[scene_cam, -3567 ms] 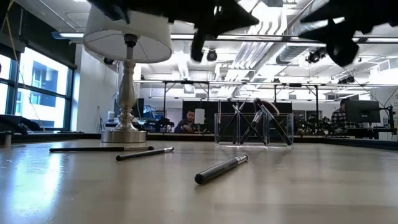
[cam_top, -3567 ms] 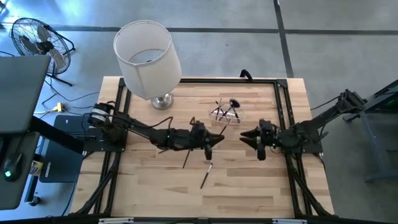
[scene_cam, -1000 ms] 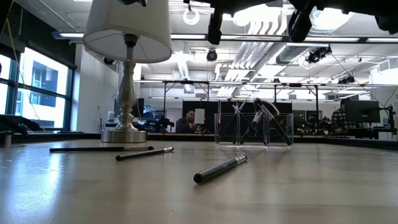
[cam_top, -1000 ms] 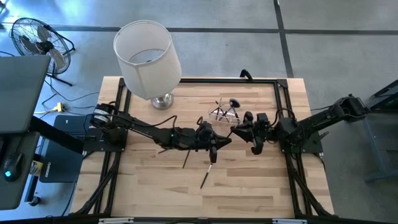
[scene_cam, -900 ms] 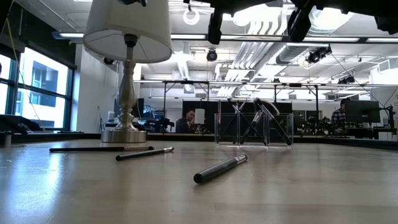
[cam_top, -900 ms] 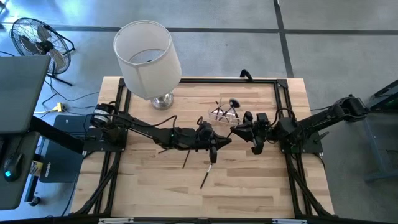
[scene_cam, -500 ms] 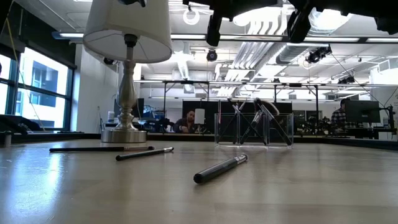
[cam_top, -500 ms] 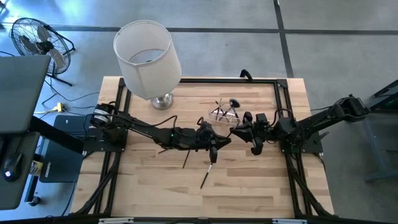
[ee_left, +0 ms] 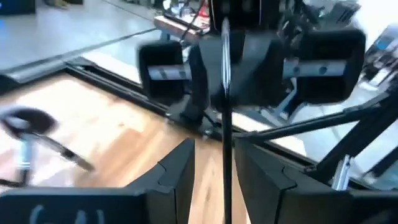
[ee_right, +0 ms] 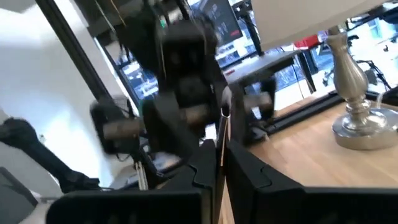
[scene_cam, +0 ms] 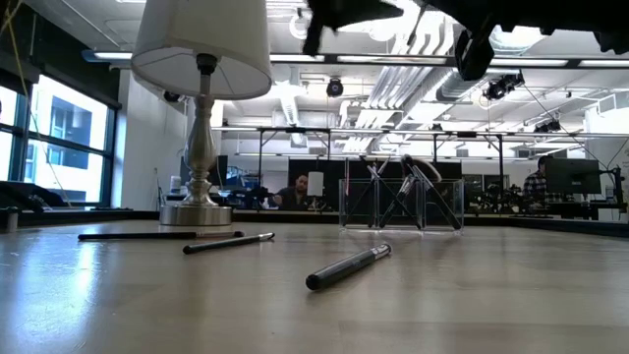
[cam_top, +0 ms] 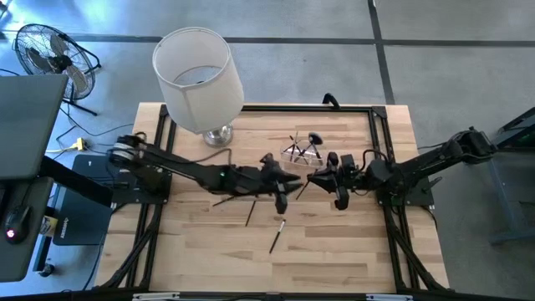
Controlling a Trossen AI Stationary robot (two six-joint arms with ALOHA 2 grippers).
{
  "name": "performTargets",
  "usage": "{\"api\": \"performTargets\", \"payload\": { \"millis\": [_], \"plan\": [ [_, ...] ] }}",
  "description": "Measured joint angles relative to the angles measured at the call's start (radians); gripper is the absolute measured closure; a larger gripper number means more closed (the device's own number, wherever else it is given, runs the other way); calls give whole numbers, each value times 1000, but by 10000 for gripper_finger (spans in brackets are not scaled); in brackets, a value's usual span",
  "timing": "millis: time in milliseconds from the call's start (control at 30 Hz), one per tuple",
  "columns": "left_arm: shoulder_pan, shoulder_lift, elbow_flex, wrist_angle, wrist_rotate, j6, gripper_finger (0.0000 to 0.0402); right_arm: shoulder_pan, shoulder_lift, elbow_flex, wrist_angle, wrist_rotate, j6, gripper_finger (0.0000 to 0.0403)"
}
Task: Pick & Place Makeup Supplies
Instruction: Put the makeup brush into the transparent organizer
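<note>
Looks like a mid-air handoff is being done over the middle of the pale wooden table (cam_top: pixel 201 251). A thin dark makeup pencil (ee_left: pixel 226 124) is held up off the wood so it can be passed across without dragging. The right gripper (cam_top: pixel 318 177) is clamped onto one end of it. The left gripper (cam_top: pixel 287 186) has its fingers spread, with a gap seen on either side of the pencil, so it's probably been let go on that side. The two grippers are nearly nose to nose, just right of centre.

The small clear plastic holder (scene_cam: pixel 447 197) sits at about 1 o'clock from table centre, just beyond the right gripper. That's likely why the pass is made to that arm. A few slim brushes are leaned crosswise inside, including one dark fluffy-headed brush (cam_top: pixel 315 139). An exact count can't be made.

Not yet put away at roughly 6 o'clock: a stubby dark pen (cam_top: pixel 277 237) and a thin dark stick (cam_top: pixel 251 213). A white-shaded silver lamp (cam_top: pixel 198 71) is parked at 11 o'clock.
</note>
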Motion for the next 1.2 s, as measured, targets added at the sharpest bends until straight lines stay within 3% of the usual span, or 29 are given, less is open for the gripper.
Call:
{"api": "performTargets", "payload": {
  "millis": [333, 567, 767, 1000, 1200],
  "plan": [
    [4, -259, -1, -546, -200, 42, 287, -44, 0, 0, -158, 166, 26, 391],
    [4, -313, -17, -809, -253, 0, 287, -155, 0, 0, -243, 265, 62, 392],
    [4, -403, -238, -683, -178, -28, 287, -256, 0, 1, -359, 324, 126, 392],
    [6, -618, -592, -334, -70, -50, 287, -317, 0, 141, -713, 384, 114, 393],
    [41, -760, -755, -190, 91, -42, 287, -375, 1, 203, -879, 439, 74, 393]
  ]
}}
